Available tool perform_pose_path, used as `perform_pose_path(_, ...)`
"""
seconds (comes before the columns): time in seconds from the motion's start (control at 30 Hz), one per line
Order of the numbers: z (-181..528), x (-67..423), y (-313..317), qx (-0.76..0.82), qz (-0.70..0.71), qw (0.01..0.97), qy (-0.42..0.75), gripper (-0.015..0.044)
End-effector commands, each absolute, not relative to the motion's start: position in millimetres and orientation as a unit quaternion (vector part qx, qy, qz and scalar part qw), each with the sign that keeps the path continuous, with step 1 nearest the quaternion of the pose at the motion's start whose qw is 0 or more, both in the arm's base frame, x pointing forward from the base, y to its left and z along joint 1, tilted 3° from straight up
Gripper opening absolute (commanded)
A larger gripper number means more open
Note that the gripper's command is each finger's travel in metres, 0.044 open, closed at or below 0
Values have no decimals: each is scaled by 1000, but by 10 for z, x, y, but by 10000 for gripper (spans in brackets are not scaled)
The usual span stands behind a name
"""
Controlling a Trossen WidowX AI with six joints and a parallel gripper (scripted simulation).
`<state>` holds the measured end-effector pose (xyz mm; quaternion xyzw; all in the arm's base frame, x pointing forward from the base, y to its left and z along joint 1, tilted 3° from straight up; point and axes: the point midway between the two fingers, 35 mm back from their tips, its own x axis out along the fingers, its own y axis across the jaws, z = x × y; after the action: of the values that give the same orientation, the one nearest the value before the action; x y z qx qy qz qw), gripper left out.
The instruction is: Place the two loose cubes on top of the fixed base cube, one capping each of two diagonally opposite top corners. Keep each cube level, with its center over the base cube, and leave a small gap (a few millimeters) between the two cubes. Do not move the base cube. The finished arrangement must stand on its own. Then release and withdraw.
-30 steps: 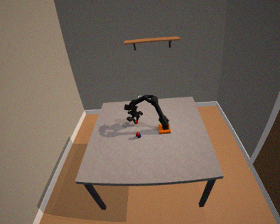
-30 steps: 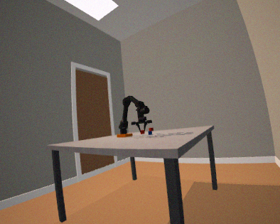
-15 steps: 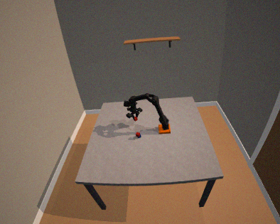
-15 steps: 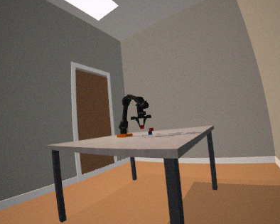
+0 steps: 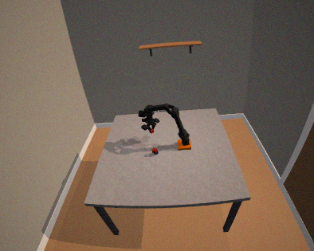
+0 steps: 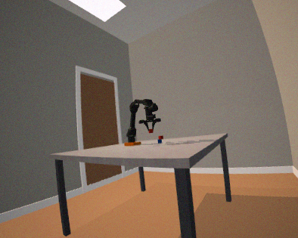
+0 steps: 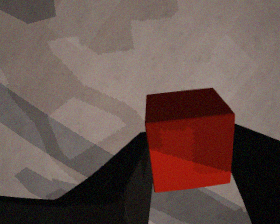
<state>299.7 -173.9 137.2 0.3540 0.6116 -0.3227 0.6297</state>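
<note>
My gripper is shut on a red cube and holds it well above the grey table. In the wrist view the cube sits level between the two dark fingers. Below and a little in front of the gripper, the blue base cube stands on the table. A second red cube rests on top of it. How that cube sits on the base's corners is too small to tell.
The arm's orange base mount stands on the table to the right of the cubes in the top view. A wooden shelf hangs on the back wall. The arm's shadow falls left of the cubes.
</note>
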Motion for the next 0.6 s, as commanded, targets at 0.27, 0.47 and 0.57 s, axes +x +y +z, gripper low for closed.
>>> perform_pose_path(0.27, 1375, 3066, -1357, 226, -197, 685, 664, 105)
perform_pose_path(0.47, 1374, 3086, -1165, 155, -127, 705, 681, 105)
perform_pose_path(0.57, 1372, 3091, -1070, 118, -91, 712, 686, 105)
